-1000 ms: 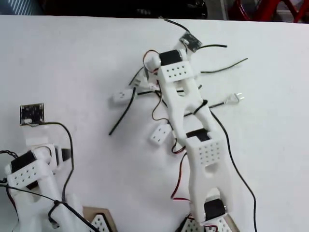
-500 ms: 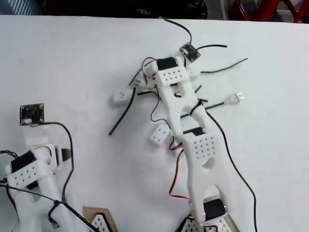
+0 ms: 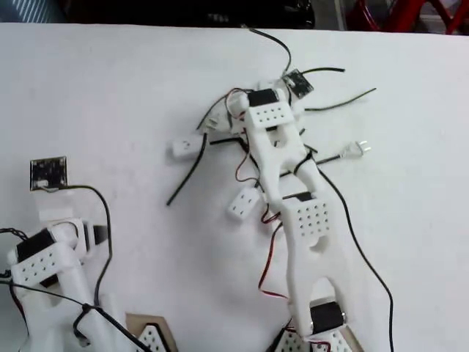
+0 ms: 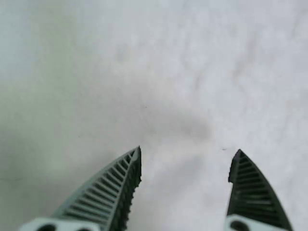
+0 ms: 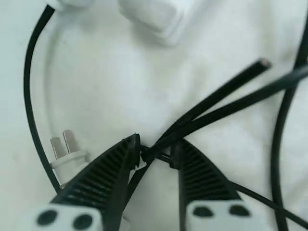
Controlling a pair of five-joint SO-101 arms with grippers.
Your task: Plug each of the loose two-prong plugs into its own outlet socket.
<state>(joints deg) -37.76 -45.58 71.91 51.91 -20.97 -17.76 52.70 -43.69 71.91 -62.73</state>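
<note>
Since neither socket A nor socket B shows a plug seated in it, I judge the task barely begun: nothing is inserted and every plug is left to do.

Sockets: both are loose white blocks lying flat on the worktop. A sits at the left of the cable tangle. B sits nearer the arm bases, just beside the right arm. The slots are too small to read from the high view, and I can make out nothing standing in either one.

Plugs: plug A is white with two flat prongs bare. It lies on the worktop just beside one finger of the right gripper, not inside it. Plug B lies to the right of the tangle on its lead, well apart from both sockets.

Right gripper: low at the worktop and narrowed to a slim gap, with the black cables crossing between the tips. It looks pinched on them rather than on a plug body. Judgement: a fresh hold on plug A itself would be needed before any insertion.

Left gripper: spread wide with nothing between the fingers. It hangs over bare worktop at the near left, well apart from plugs and sockets.
</note>
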